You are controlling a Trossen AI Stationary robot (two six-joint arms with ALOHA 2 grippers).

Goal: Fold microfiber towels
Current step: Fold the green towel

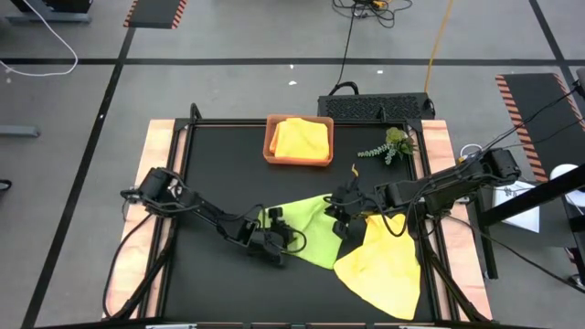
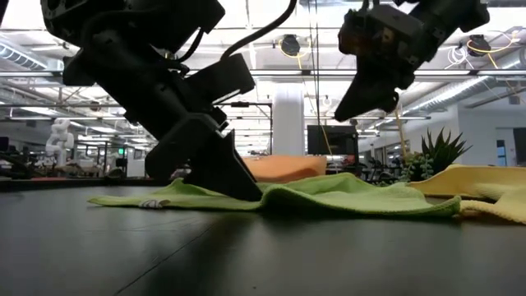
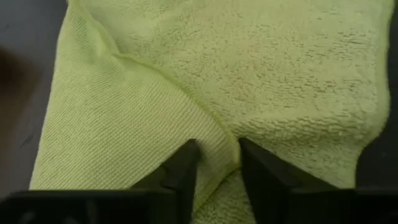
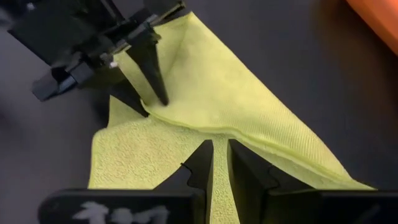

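Soft and limp, the lime green towel (image 1: pixel 311 231) lies mid-bench toward the front edge; left pincer (image 3: pixel 217 163) open at the edge of a fold, right pincer (image 4: pixel 221 163) hovering empty above the towel.

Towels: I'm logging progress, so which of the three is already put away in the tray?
The folded yellow towel, lying inside the orange tray. The lime green towel and the other yellow towel lie spread on the black table.
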